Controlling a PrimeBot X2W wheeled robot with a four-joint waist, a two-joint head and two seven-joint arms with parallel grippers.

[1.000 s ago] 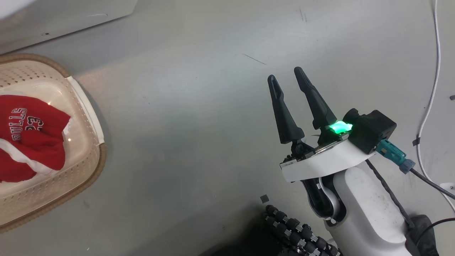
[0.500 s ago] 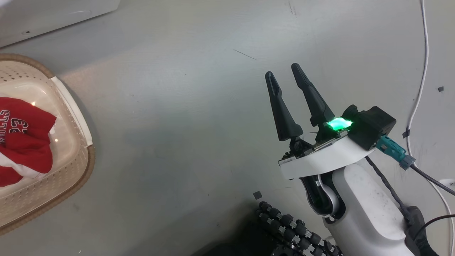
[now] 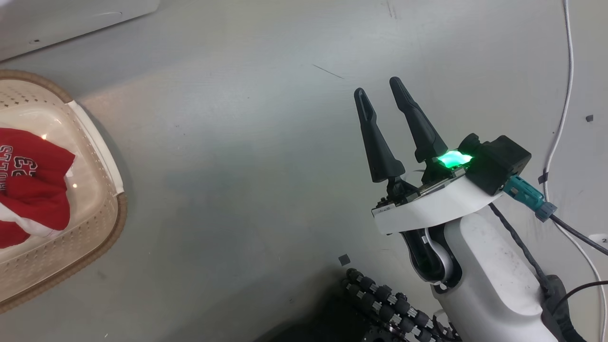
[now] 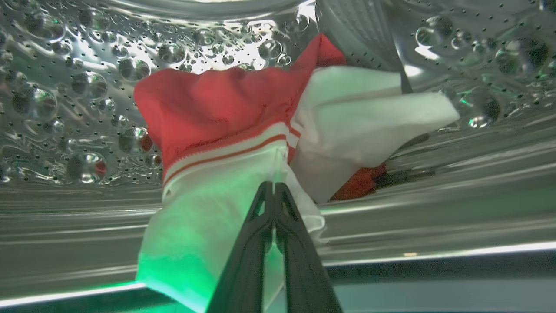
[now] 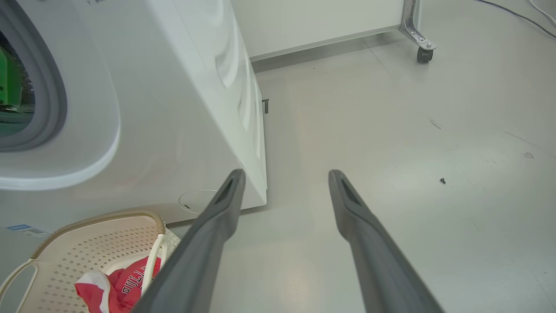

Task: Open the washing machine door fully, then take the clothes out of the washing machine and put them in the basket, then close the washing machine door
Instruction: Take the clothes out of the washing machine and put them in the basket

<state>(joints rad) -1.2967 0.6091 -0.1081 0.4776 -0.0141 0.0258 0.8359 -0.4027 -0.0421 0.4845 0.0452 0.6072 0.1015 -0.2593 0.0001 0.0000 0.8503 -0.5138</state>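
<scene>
Inside the washing machine (image 4: 52, 100), centre of the left wrist frame, the left claw (image 4: 274, 188) has just snapped from wide to shut, pinching the white fold of a red-and-white garment (image 4: 217, 108). The basket (image 3: 118, 209) at the head frame's left edge already holds the jersey (image 3: 33, 190), so this piece seems ready to draw out; the right claw (image 3: 378, 86) stands wide, empty.

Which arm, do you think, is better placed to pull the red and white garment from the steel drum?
Left gripper, shut on the garment inside the drum; the right gripper hangs open outside.
</scene>
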